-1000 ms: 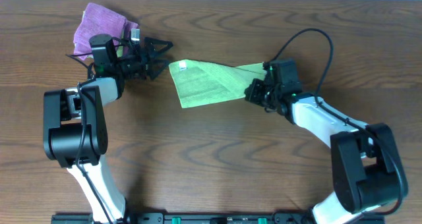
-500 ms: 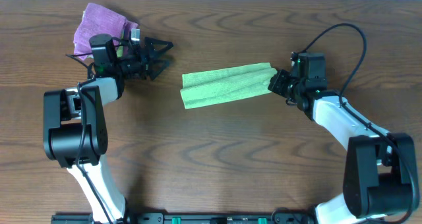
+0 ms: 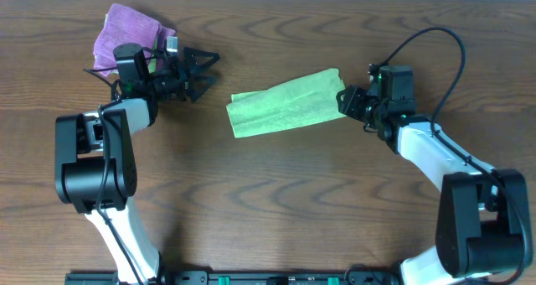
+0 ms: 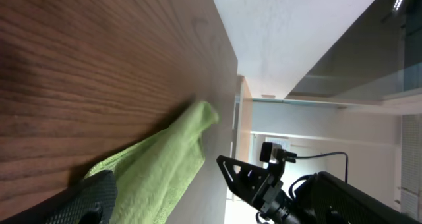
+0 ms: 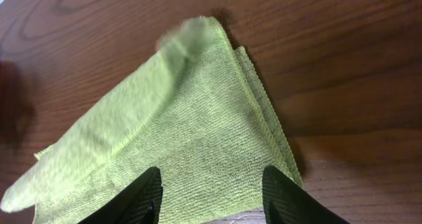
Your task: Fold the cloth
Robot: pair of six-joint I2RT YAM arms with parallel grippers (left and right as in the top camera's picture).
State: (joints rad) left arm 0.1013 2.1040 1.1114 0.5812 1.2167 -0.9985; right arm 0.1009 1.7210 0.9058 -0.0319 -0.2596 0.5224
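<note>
cloth point(image 3: 285, 105) folded loosely, upper layer raised, mid table point(image 3: 276, 201), slightly tilted. right gripper point(image 3: 345, 102) at its right end, jaws apart straddling edge, maybe just brushing fabric, hard to say. left gripper point(image 3: 203, 70) spread wide, well apart from cloth

The lime-green cloth point(image 3: 285, 103) lies folded into a long, layered strip. It rests, its far edge standing up, on the wooden table point(image 3: 276, 209), slightly slanted, toward the table's far edge.

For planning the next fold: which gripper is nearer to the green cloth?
Right. The right gripper is at one end of the cloth; the left gripper is apart, beyond its other end.
</note>
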